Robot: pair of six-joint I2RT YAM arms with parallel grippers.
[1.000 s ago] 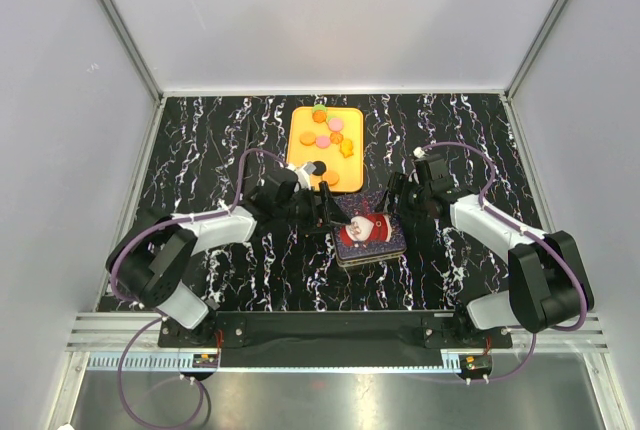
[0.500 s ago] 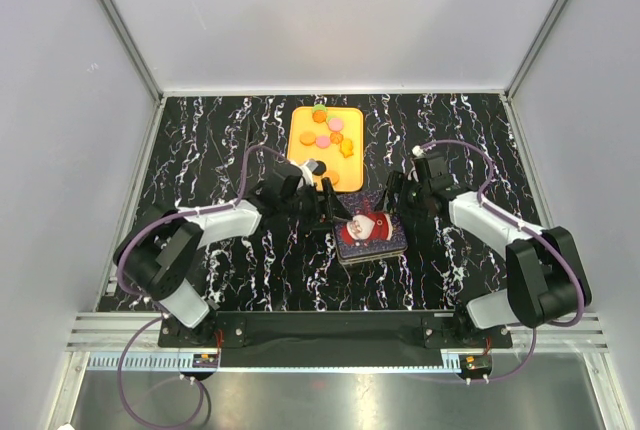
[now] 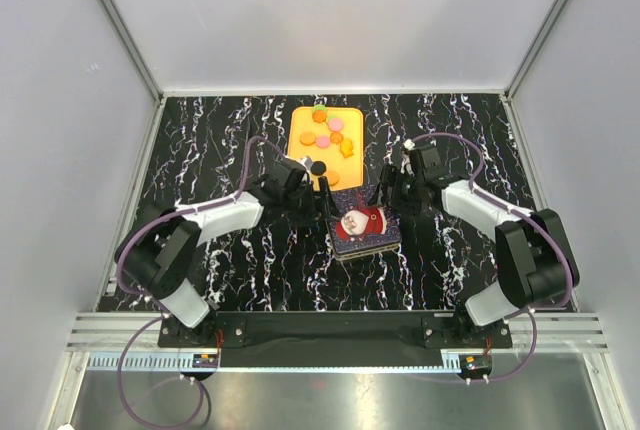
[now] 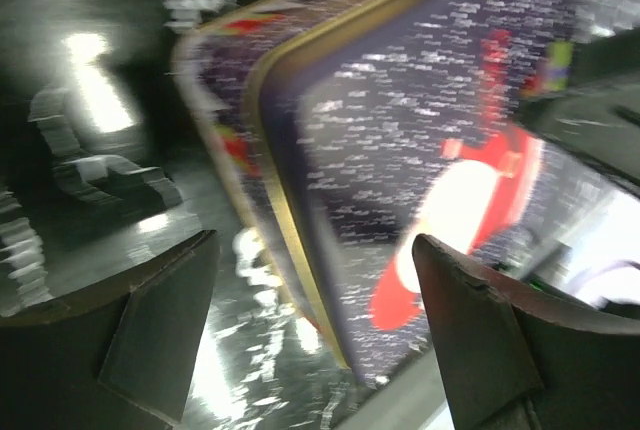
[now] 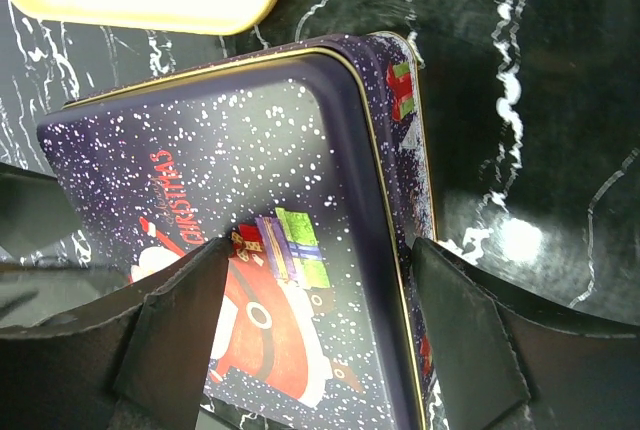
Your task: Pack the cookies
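Closed in on shut tin (image 3: pixel 366 230) near tray (image 3: pixel 296 120), tin nudged trayward since a second back.
Flanked by left gripper (image 3: pixel 325 212) and right gripper (image 3: pixel 383 195), both spread wide over opposite edges; nothing packed, cookies (image 3: pixel 322 135) all on tray.

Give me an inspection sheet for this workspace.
Surface: black marbled table, glossy.
Job's things: cookies lie on a yellow tray; the Santa tin sits nearer the arms, lid on.
Clutter: nothing seen.
Grippers: left gripper open, straddling one tin edge; right gripper open, straddling the opposite edge.
Cables: purple cables loop above both arms, clear of the tray.
Surroundings: white walls, metal frame.
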